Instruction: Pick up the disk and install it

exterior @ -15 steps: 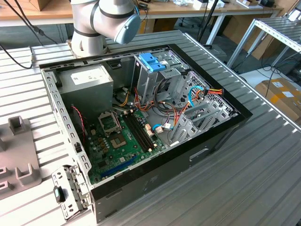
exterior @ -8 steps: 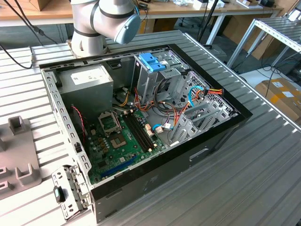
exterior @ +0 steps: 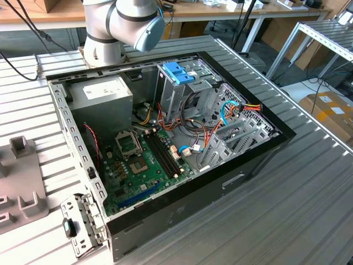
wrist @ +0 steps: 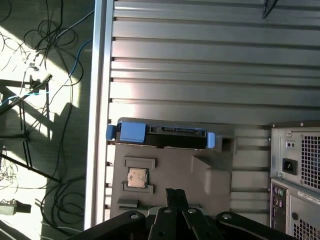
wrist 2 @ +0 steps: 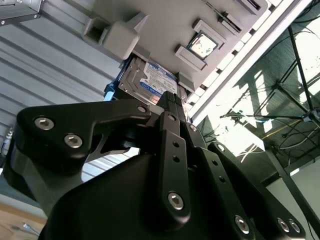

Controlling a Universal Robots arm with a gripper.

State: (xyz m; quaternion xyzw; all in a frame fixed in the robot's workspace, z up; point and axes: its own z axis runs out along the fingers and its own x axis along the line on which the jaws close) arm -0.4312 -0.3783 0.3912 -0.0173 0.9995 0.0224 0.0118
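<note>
The disk lies on edge in a slot at one end of a grey fixture tray, its bright blue carrier showing a blue end tab. In the second wrist view the disk shows its labelled metal face. My gripper hovers over the tray a short way from the disk, its two black fingers pressed together, shut and holding nothing. In the second wrist view the gripper has its tips just short of the disk's edge.
An open computer case stands on the ribbed metal table, with a light-blue bracket on its grey drive cage. The tray also holds a processor chip. The case's rear panel stands beside the tray. The table's edge is close.
</note>
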